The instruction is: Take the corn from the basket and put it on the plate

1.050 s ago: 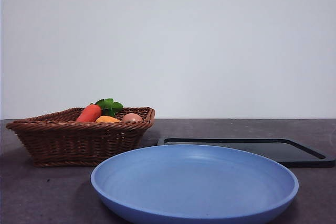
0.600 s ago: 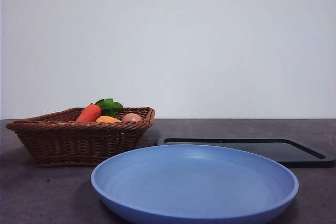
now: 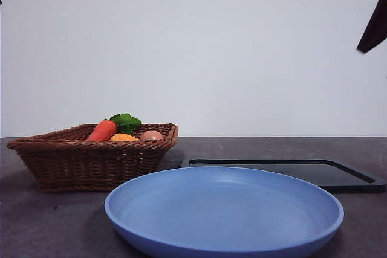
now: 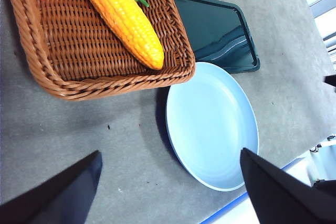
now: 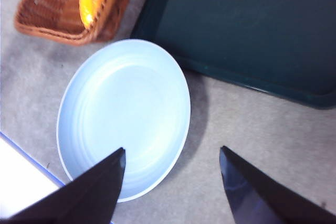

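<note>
Both claws hang high above the surface [image 3: 54, 222] with nothing between their jaws: the left claw [image 4: 170, 187] is spread wide over the bare patch beside the basket [image 3: 91, 158], and the right claw [image 5: 172, 182] is likewise spread above the plate [image 3: 224, 209]. From left to right in the front view, the basket holds the carrot [image 3: 104, 130], the corn [image 4: 125, 19] lying on the weave with one tip against the braided rim nearest the plate, and the egg [image 3: 152, 135]. Next comes the light-blue plate, empty, near the basket, with the black tray [image 3: 284, 172] behind it.
</note>
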{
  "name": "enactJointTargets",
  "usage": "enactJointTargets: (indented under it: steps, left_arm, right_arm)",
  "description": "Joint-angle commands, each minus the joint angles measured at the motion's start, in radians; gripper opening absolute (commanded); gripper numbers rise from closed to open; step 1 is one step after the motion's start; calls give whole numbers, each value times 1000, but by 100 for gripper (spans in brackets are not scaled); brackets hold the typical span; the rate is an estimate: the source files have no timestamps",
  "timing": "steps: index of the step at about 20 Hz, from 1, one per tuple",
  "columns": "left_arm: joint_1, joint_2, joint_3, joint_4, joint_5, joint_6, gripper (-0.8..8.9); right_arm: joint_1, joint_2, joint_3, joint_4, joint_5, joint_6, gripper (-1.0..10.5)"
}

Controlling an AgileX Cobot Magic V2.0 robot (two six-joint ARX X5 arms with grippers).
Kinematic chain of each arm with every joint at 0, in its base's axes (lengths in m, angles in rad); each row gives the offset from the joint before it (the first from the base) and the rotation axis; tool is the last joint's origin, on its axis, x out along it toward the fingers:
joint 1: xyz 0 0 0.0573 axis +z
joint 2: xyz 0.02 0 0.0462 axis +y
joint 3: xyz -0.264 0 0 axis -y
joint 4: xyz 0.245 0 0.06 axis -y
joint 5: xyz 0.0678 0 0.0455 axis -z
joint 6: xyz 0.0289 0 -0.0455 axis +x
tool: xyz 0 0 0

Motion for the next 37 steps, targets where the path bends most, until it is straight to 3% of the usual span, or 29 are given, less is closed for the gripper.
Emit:
enactJointTargets:
  steps: [1,15,20,24,33,37]
  left_arm:
    - [-3,4,13,14,5,-3,429]
    - [-3,4,13,19,5,-3,429]
    - [-3,4,13,19,5,-3,429]
    - [-3,4,13,20,5,-3,428]
    - [-73,88,13,180,0,-126,426]
    - [-184,198,13,326,-140,-220,426]
  right_arm:
    - [19,75,18,35,0,11,296]
    - [175,554,18,283,0,11,287]
    - [214,629,18,320,1,11,166]
    - [215,635,18,330,2,11,-1]
    - [212,526,23,279,1,35,3]
    - [204,358,40,152,2,37,3]
